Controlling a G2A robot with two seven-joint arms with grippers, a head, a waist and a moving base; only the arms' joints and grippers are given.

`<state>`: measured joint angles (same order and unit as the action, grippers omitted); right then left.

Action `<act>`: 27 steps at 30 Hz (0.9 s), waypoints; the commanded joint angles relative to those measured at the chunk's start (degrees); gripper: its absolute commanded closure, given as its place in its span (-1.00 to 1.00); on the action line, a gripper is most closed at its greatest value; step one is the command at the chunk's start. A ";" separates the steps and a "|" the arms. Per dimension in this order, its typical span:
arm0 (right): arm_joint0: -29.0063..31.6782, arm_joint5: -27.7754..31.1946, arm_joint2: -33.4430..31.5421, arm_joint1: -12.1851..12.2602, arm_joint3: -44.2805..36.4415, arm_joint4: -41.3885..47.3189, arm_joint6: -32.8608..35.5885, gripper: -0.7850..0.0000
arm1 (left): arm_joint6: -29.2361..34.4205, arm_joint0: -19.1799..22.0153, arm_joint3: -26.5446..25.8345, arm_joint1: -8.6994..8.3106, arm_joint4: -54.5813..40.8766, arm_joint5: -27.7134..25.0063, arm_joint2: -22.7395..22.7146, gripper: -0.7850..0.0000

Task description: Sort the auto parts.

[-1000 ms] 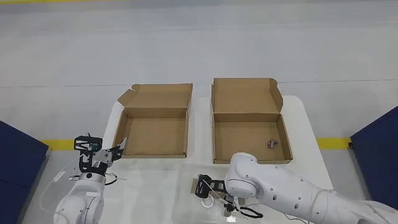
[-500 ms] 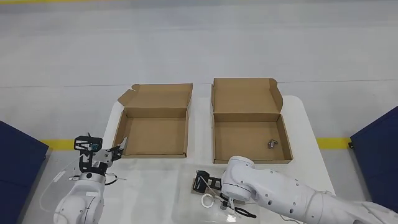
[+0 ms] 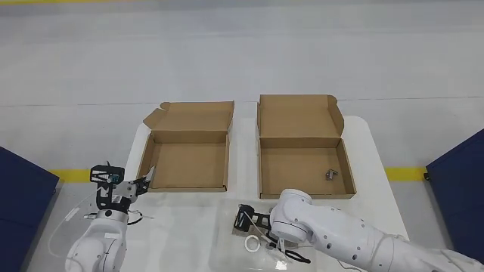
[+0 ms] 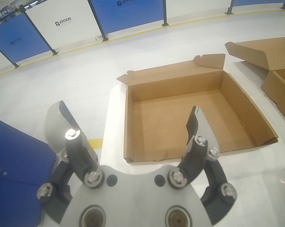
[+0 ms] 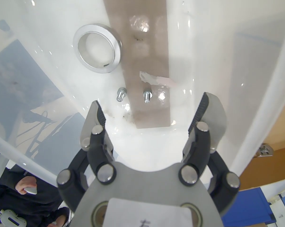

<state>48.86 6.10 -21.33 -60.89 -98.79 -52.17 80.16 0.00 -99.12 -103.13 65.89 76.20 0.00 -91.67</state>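
A clear plastic bin (image 5: pixel 38 12) near the table's front edge holds a silver metal ring (image 5: pixel 97 48) and two small bolts (image 5: pixel 121 93) (image 5: pixel 147 95) beside a brown tape strip (image 5: pixel 144 48). My right gripper (image 5: pixel 150 101) hangs open just above the bolts, holding nothing; the top view shows that gripper (image 3: pixel 243 221) next to the ring (image 3: pixel 251 245). The right cardboard box (image 3: pixel 302 147) contains one small metal part (image 3: pixel 330 173). The left cardboard box (image 3: pixel 185 165) is empty. At the table's front left corner my left gripper (image 4: pixel 128 107) is open, facing the empty box (image 4: pixel 192 114).
Both boxes have their lids folded back toward the far side of the white table (image 3: pixel 363 132). Blue panels stand at the left (image 3: pixel 19 189) and right (image 3: pixel 461 181) of the table. The small metal part (image 5: pixel 265 150) shows past the bin's wall.
The right arm has shifted slightly to the left over the bin. The left arm has kept still.
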 commanded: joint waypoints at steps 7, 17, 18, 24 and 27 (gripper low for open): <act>1.34 -0.17 -1.69 0.37 -1.21 -1.30 1.16 0.10 | 0.00 0.00 0.00 0.00 0.00 0.00 0.00 -1.00; 2.32 1.41 -2.25 -0.15 0.26 -1.00 1.89 0.26 | 0.00 0.00 0.00 0.00 0.00 0.00 0.00 -1.00; 2.37 1.45 -2.32 -0.22 0.40 -1.01 1.84 0.29 | 0.00 0.00 0.00 0.00 0.00 0.00 0.00 -1.00; 2.70 2.09 -2.58 -0.62 0.79 -1.06 1.97 0.39 | 0.00 0.00 0.00 0.00 0.00 0.00 0.00 -1.00; 2.78 2.16 -2.64 -0.85 1.05 -1.31 2.22 0.40 | 0.00 0.00 0.00 0.00 0.00 0.00 0.00 -1.00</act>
<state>51.62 8.26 -23.95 -61.65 -97.83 -53.38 82.34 0.00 -99.12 -103.13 65.89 76.20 0.00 -91.67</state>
